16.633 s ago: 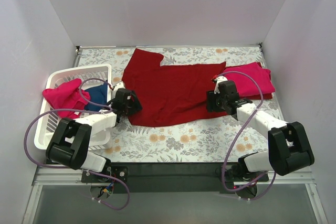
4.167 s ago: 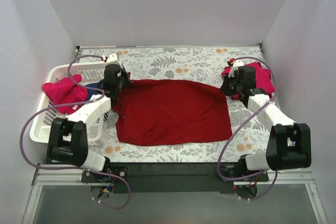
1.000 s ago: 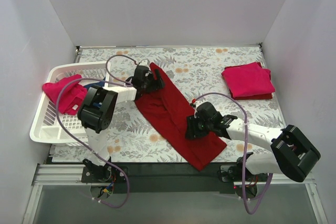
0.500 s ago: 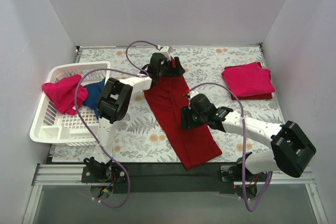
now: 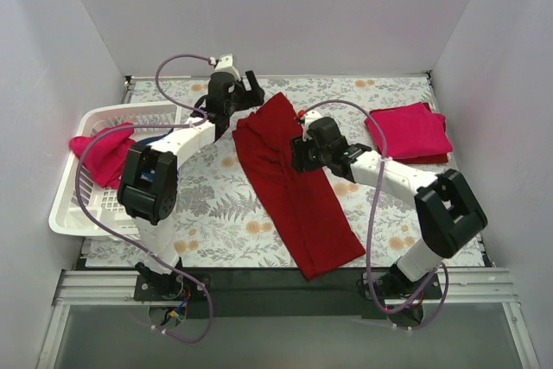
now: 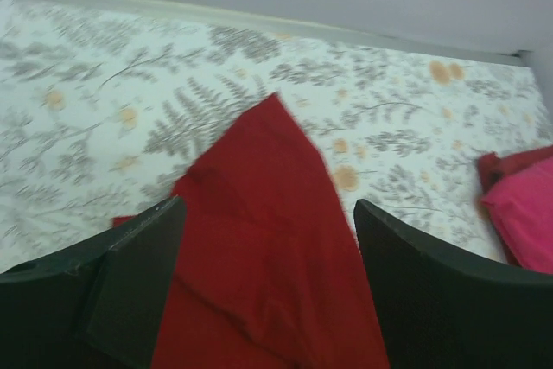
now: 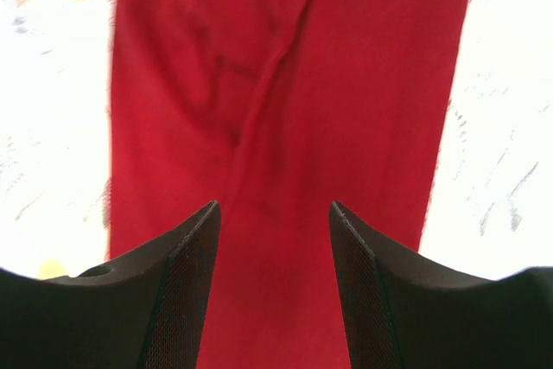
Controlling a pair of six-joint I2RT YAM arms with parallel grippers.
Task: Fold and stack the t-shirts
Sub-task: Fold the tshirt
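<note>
The jaws of the left gripper (image 5: 249,91) and the right gripper (image 5: 300,155) stand open, empty — best to pinch the far corners of the dark red t-shirt (image 5: 298,192) evenly.

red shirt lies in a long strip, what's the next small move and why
Probably lower the left gripper onto the far tip of the red shirt and close, to fold the strip in half. It and the right gripper are open and empty, and the left hovers just by that tip.
</note>
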